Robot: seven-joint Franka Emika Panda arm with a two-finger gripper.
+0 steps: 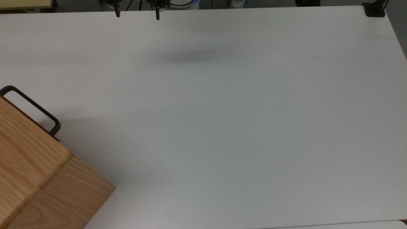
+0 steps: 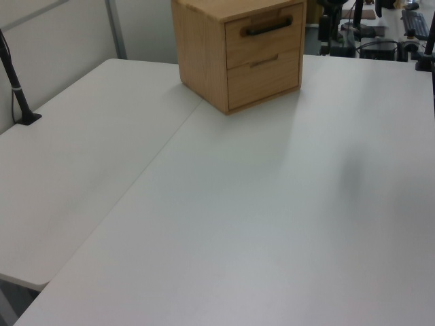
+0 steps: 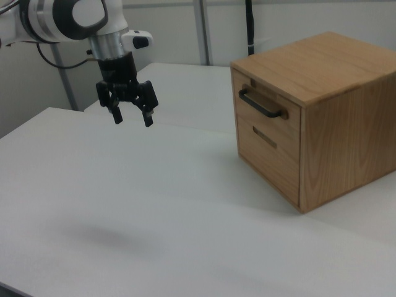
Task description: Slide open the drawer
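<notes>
Right view gives us the clearest look: the gripper [image 3: 131,118] hangs in the air above the white table [image 3: 154,216], its two black fingers pointing down and spread apart with nothing between them. The arm [image 3: 74,18] reaches in from the right view's upper left, with the wrist turned straight down.

We see the drawer [image 3: 267,117] as the upper of two fronts in an oak cabinet [image 3: 328,111] standing on the table at the right view's right side. It looks fully closed, flush with the cabinet face. Its black bar handle [image 3: 262,105] runs level across the front, so the long axis of the handle is horizontal.

From the fingers, the handle lies well apart, toward the right view's right and at about the same height. In the top view, the fingertips [image 1: 117,14] show at the upper edge, while the handle [image 1: 31,106] sits far off at the top view's left, lower down.

We judge that the coming move must carry the gripper across the table to the handle and turn the fingers to straddle the bar, then pull outward along the drawer's slide.
</notes>
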